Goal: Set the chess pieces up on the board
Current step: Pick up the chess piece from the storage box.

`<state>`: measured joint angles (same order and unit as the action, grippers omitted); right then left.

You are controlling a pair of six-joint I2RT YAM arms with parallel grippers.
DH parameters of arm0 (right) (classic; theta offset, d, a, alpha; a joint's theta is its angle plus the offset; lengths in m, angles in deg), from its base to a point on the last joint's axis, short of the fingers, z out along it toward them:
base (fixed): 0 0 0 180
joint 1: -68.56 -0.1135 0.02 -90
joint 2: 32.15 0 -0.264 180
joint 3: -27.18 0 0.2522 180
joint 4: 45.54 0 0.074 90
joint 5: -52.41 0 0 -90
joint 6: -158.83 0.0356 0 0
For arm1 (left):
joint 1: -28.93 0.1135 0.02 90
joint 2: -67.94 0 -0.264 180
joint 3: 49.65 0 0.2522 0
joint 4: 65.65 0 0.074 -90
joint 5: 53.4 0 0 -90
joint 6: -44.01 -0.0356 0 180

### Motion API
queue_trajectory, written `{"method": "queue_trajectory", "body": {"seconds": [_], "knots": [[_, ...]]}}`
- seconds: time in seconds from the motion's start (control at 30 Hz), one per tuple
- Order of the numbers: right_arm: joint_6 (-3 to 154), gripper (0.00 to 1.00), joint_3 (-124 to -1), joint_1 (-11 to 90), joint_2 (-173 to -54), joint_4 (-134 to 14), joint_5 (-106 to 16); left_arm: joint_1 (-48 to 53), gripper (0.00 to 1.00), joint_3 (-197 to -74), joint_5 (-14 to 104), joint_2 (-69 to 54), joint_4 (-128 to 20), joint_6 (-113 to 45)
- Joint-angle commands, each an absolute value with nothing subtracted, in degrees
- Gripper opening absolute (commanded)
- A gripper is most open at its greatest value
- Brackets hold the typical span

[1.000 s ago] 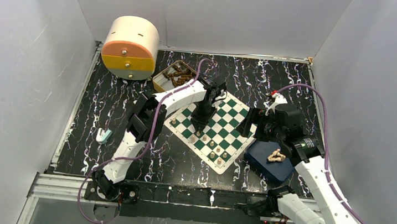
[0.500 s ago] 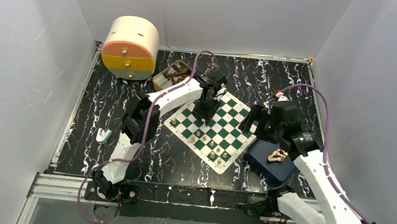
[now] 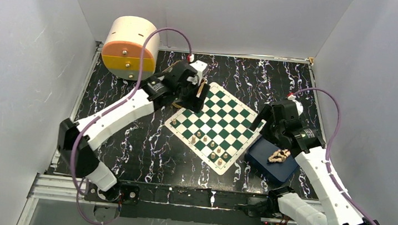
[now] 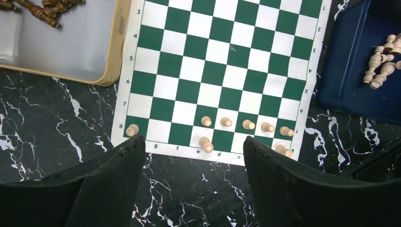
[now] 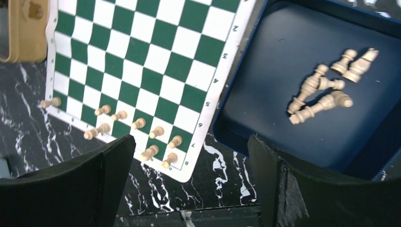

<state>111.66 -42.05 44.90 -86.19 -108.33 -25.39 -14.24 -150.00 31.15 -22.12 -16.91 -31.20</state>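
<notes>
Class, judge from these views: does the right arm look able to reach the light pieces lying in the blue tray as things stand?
Probably yes. The right gripper hangs open over the edge of the blue tray, which is uncovered, and nothing lies over the light pieces.

Illumination is bright, even and diffuse in all three views. My left claw [image 4: 194,142] and my right claw [image 5: 189,142] occupy the lower edge of their wrist views. Their black fingers [image 4: 108,184] read as dark, slightly soft masses. Ahead of each claw, the board [image 4: 222,71] and the counter [image 4: 47,118] are sharp and evenly exposed. The chess pieces [image 4: 226,122] cast short, faint shadows. In the top view they are too small to resolve.
</notes>
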Motion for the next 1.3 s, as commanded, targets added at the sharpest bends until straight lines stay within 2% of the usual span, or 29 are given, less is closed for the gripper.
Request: {"method": "queue_trajectory", "body": {"seconds": [0.0, 0.07, 0.1, 0.13, 0.43, 0.53, 0.8, 1.03, 1.27], "knots": [[115.6, 0.98, -44.7, 45.1, -85.1, -111.4, -16.1, -14.0, 0.77, -142.8, 28.6, -14.3, -22.0, -32.7], [116.7, 0.94, -44.0, 45.2, -85.1, -111.7, -14.6, -14.0, 0.80, -138.8, 29.1, -10.1, -23.3, -32.7], [117.3, 0.92, -43.5, 45.4, -85.3, -112.1, -13.3, -14.0, 0.86, -136.6, 29.2, -8.1, -23.9, -32.6], [118.0, 0.90, -43.0, 45.6, -85.5, -112.5, -12.5, -14.0, 0.88, -134.6, 29.0, -6.1, -24.6, -32.5], [120.2, 0.55, -36.6, 48.4, -85.3, -110.9, -9.8, -13.9, 0.89, -119.2, 24.8, 9.4, -29.9, -33.2], [120.4, 0.48, -34.7, 49.8, -86.2, -109.8, -9.8, -13.9, 0.90, -115.8, 22.1, 11.9, -31.1, -32.6], [116.1, 0.39, -31.3, 59.6, -89.4, -105.1, -13.0, -13.9, 0.96, -108.5, 15.8, 15.0, -35.5, -33.5], [114.2, 0.36, -27.7, 70.4, -93.9, -98.6, -22.4, -13.9, 0.96, -108.9, 19.0, 15.0, -34.0, -36.4], [113.7, 0.36, -27.0, 71.7, -98.9, -95.6, -23.1, -13.9, 0.95, -108.8, 17.7, 16.6, -33.6, -38.2]]}}
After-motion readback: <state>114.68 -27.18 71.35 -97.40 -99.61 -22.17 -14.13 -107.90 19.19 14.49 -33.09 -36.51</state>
